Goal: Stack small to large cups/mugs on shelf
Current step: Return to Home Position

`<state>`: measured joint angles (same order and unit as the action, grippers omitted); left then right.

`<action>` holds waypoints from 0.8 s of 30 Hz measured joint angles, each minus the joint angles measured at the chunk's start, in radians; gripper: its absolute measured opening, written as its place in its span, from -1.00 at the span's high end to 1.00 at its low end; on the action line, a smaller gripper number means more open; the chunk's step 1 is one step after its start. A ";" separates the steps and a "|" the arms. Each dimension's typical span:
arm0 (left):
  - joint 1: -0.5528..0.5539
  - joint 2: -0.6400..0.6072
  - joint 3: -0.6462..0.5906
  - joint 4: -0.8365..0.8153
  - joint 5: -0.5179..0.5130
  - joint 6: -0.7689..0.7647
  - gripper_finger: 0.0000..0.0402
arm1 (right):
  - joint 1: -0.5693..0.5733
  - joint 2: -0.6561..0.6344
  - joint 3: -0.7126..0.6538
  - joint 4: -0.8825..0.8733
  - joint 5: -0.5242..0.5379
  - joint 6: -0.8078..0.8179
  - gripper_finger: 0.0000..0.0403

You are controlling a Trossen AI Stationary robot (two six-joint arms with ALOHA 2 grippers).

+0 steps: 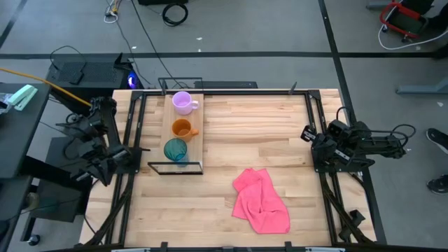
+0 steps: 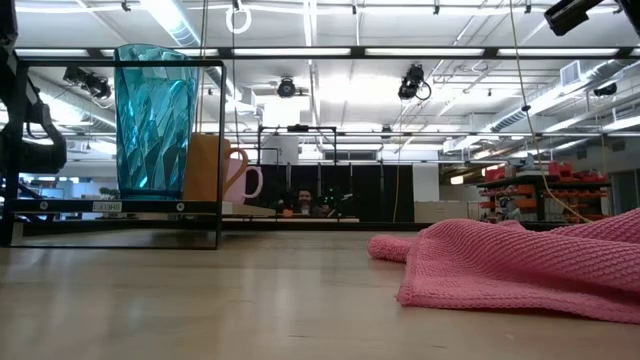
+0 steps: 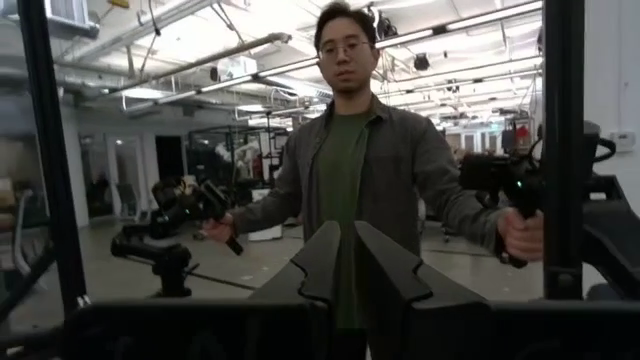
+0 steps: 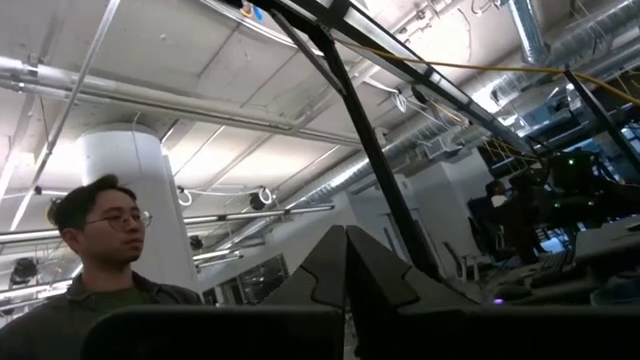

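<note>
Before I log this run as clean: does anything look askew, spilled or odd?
Nothing odd. Purple mug, orange mug and teal cup stand upright in a row on the shelf; the pink cloth lies crumpled on the table. Left arm and right arm wait at the sides.

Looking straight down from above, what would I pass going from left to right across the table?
Left arm → shelf → pink cloth → right arm.

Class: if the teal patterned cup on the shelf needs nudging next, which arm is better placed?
Left, probably. The teal patterned cup stands on the long light-wood shelf close beside the left gripper; the right gripper waits at the opposite edge, much farther off.
</note>
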<state>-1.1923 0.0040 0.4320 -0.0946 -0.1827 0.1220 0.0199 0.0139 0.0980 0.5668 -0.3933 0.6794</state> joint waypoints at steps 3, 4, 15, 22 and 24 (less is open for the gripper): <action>0.000 0.000 -0.037 0.053 -0.001 0.021 0.79 | 0.000 0.000 -0.001 0.001 0.003 -0.001 0.92; 0.000 0.000 -0.062 0.072 -0.001 0.021 0.79 | 0.001 0.000 -0.004 0.001 0.003 -0.001 0.92; 0.000 0.000 -0.260 0.322 -0.045 -0.012 0.83 | 0.005 0.000 -0.090 0.009 0.004 -0.033 0.92; 0.000 0.000 -0.372 0.430 -0.113 -0.007 0.78 | 0.005 0.000 -0.091 0.000 0.007 -0.036 0.92; 0.000 0.000 -0.411 0.479 -0.121 -0.007 0.77 | 0.005 0.000 -0.091 -0.012 0.007 -0.044 0.92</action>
<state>-1.1923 0.0044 0.0215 0.3841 -0.3035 0.1146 0.0246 0.0141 0.0071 0.5547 -0.3866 0.6353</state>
